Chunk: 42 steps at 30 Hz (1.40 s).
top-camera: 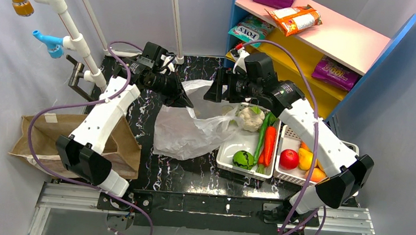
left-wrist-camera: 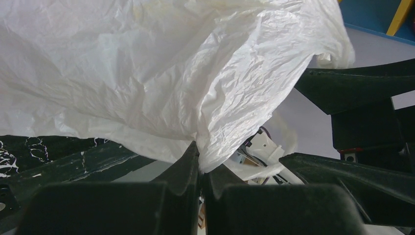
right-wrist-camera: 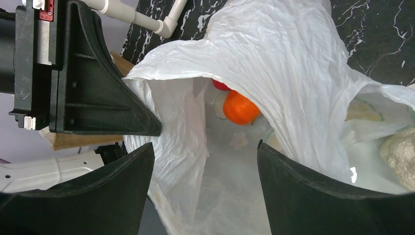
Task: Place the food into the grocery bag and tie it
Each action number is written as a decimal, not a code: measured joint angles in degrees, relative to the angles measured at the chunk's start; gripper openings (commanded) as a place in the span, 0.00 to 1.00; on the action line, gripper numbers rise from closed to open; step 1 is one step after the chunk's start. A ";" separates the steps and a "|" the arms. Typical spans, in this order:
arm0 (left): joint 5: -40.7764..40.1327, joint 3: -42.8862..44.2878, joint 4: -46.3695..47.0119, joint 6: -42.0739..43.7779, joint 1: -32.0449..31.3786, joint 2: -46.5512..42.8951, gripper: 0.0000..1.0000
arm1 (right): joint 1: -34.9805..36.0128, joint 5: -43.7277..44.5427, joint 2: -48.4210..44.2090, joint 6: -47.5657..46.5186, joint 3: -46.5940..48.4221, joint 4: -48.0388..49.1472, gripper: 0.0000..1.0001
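Note:
The grocery bag (top-camera: 184, 133) lies crumpled on the black marble table, its mouth lifted toward the back. My left gripper (top-camera: 186, 102) is shut on the bag's rim, and the plastic (left-wrist-camera: 161, 73) is pinched between its closed jaws (left-wrist-camera: 200, 165). My right gripper (right-wrist-camera: 205, 156) stands open over the bag's mouth, with nothing between its fingers. Inside the bag I see an orange food piece (right-wrist-camera: 240, 108) and a red one (right-wrist-camera: 220, 85) behind it. More food sits in two white baskets: a cauliflower (top-camera: 251, 118), a carrot (top-camera: 269, 145) and a red apple (top-camera: 289, 159).
The white baskets (top-camera: 226, 153) stand right of the bag. A brown paper bag (top-camera: 40, 131) lies at the left table edge. A blue shelf (top-camera: 337, 46) with snack packets stands at the back right. A white pipe rack (top-camera: 69, 23) runs along the back left.

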 measured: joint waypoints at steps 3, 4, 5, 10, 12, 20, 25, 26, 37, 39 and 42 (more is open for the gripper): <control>0.04 -0.04 0.02 0.00 0.00 0.00 0.00 | 0.04 -0.13 0.00 0.00 0.17 -0.11 0.85; 0.04 -0.09 0.02 0.00 0.00 0.00 0.00 | 0.04 -0.13 0.00 -0.04 0.42 -0.15 0.85; 0.04 -0.22 0.04 0.00 0.00 0.00 0.00 | 0.04 -0.13 0.00 -0.09 0.87 -0.46 0.86; 0.07 -1.11 0.24 0.00 0.00 -0.02 0.00 | 0.04 0.94 -0.02 -0.96 5.07 -3.78 0.87; 0.11 -1.11 0.28 0.00 0.00 -0.02 0.00 | 0.04 2.23 -0.31 -1.70 6.03 -5.22 0.87; 0.24 -2.47 0.50 0.39 0.00 -0.04 0.00 | 0.04 12.11 -6.75 -3.89 2.01 -12.09 0.89; 0.22 -2.73 -0.04 1.70 0.00 -0.07 0.00 | 0.04 21.00 -13.81 -4.04 -4.11 -16.06 0.90; 0.20 -2.75 -0.22 1.97 0.00 -0.07 0.00 | 0.04 22.49 -14.75 -4.02 -4.98 -16.94 0.91; 0.22 -4.55 -1.01 3.58 -0.59 -0.33 0.00 | -0.13 41.20 -25.07 1.07 -17.49 -28.98 0.95; 0.22 -4.55 -1.01 3.63 -0.85 -0.33 0.00 | -0.31 42.73 -26.71 2.03 -18.88 -30.32 0.97; 0.24 -4.55 -1.01 3.63 -1.29 -0.24 0.00 | -0.55 44.28 -28.68 3.78 -20.79 -32.35 0.98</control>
